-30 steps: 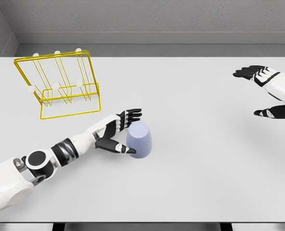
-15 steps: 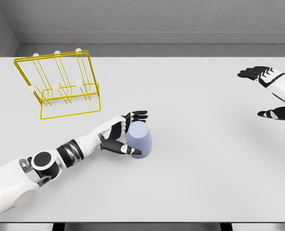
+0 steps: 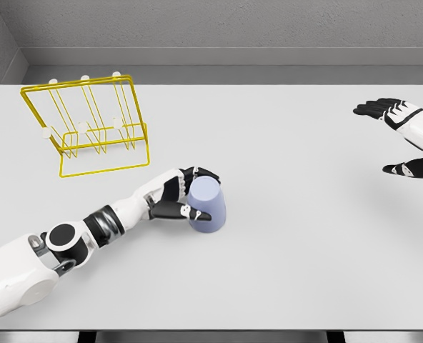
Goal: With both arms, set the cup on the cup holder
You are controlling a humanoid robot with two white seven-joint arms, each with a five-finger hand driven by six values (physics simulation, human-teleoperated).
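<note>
A pale lilac cup [image 3: 208, 206] stands upside down on the white table [image 3: 290, 236], a little left of the middle. My left hand [image 3: 190, 193] is wrapped around its left side, fingers curled over the far side and thumb on the near side. The yellow wire cup holder [image 3: 90, 123] with white-tipped pegs stands at the back left, well apart from the cup. My right hand [image 3: 401, 139] hovers at the far right edge with fingers spread, holding nothing.
A grey wall runs behind the table's back edge. The table's front edge lies near the bottom of the view.
My left hand's fingers have closed in from spread beside the cup to wrapped around it. The cup has tilted or shifted slightly. The right hand has drifted a little to the right.
</note>
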